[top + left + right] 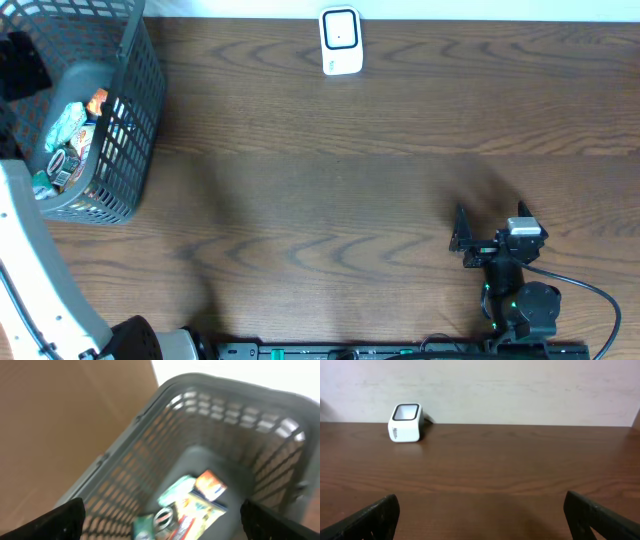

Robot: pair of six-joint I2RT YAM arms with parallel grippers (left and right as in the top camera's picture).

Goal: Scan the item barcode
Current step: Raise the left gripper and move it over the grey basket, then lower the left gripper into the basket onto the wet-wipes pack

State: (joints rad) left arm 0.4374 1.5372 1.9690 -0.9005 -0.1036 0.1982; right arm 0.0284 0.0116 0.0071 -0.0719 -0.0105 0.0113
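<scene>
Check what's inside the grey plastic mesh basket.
The grey plastic mesh basket holds a pile of colourful small packages. Whatever lies under the pile, and the basket floor there, is covered.

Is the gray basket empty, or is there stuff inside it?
Not empty. The basket has a few colorful packets lying at its bottom, well below the rim.

A basket [140, 100] sits on the bench [330, 190] at the upper left of the overhead frame, with packets [70, 135] heaped inside it. A scanner [340, 42] stands at the top centre, near the bench's far edge, well apart from the basket. The right claw [490, 218] sits at the lower right, facing the scanner. The left claw [161, 510] hangs above the basket's contents.
</scene>
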